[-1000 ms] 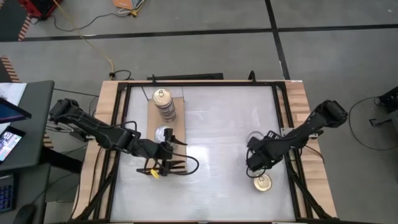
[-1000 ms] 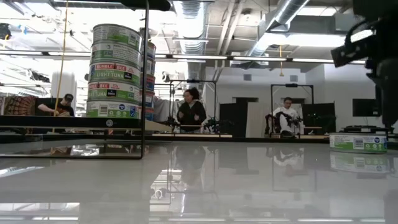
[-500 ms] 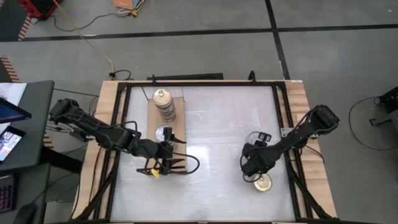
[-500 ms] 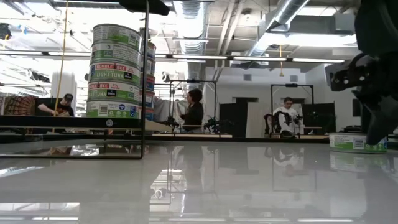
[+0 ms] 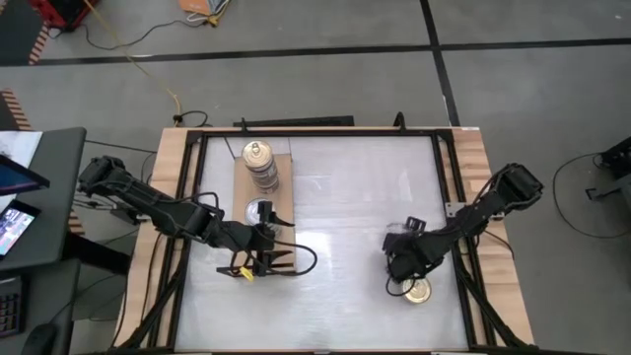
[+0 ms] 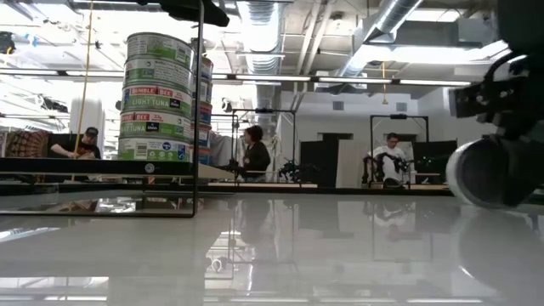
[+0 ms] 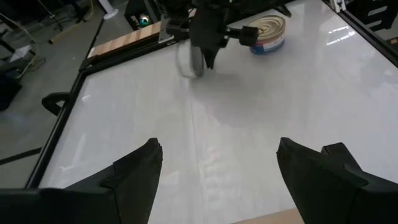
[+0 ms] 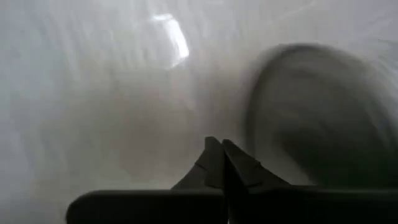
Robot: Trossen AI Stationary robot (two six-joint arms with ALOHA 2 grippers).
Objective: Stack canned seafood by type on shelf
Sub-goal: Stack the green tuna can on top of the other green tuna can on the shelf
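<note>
My right gripper (image 5: 398, 280) sat low over the white tabletop (image 5: 345, 207), on its right half, with its two dark fingers (image 8: 219, 163) pressed together on nothing; in my right wrist view their tips met in a point. Just beside them a small flat round silver-grey tin (image 7: 190, 60) stood tilted up on its edge, blurred, touching the table; whether it touched my fingers I could not tell. A second small round tin with a gold pull-tab lid (image 5: 418, 290) lay flat right next to that gripper, toward the table's near edge.

My left gripper (image 5: 266, 264) waited at the near end of the light tan rectangular wooden shelf board (image 5: 248, 177), its jaws spread wide and holding nothing. On that board stood a tall stack of labelled round tins (image 6: 159, 97) with a gold top, and nearer my left gripper a single silver-topped tin (image 5: 258, 211)
</note>
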